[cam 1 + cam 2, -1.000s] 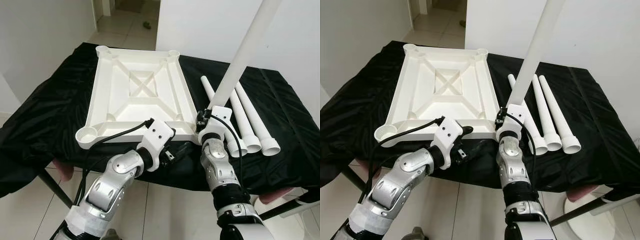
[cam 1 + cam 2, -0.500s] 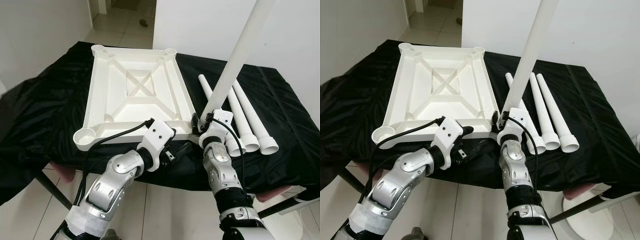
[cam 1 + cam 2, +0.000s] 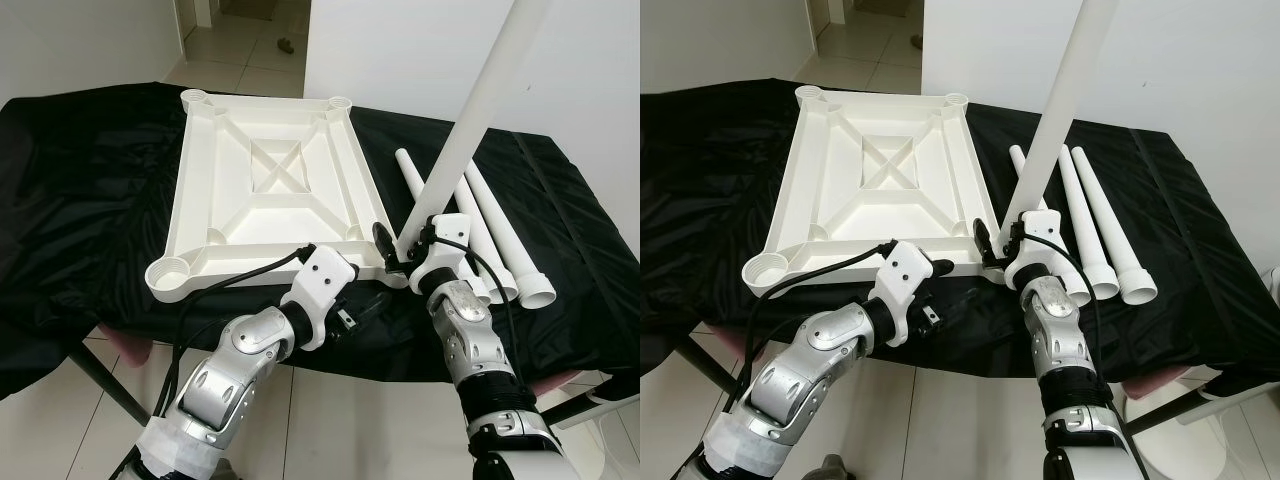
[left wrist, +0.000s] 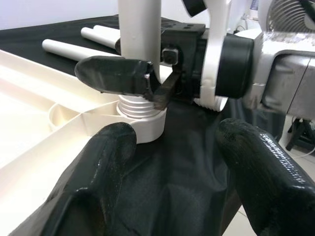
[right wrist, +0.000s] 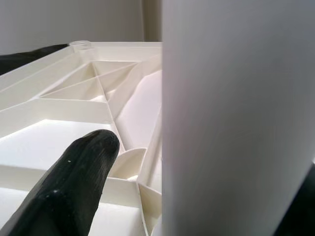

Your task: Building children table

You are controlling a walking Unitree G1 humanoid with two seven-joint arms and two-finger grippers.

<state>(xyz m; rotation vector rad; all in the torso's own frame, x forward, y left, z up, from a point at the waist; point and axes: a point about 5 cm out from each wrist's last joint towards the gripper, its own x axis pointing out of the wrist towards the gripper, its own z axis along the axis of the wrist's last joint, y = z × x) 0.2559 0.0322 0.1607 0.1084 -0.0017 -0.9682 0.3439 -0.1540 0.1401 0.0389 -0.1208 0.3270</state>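
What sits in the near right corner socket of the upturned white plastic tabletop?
The threaded end of the upright white table leg, standing between the right hand's open fingers. Some thread shows above the corner socket; how deep it sits is hidden.

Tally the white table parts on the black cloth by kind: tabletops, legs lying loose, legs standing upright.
Tabletop: 1
Loose legs: 3
Standing leg, upright between the right gripper's open fingers at a corner socket: 1
Total: 5
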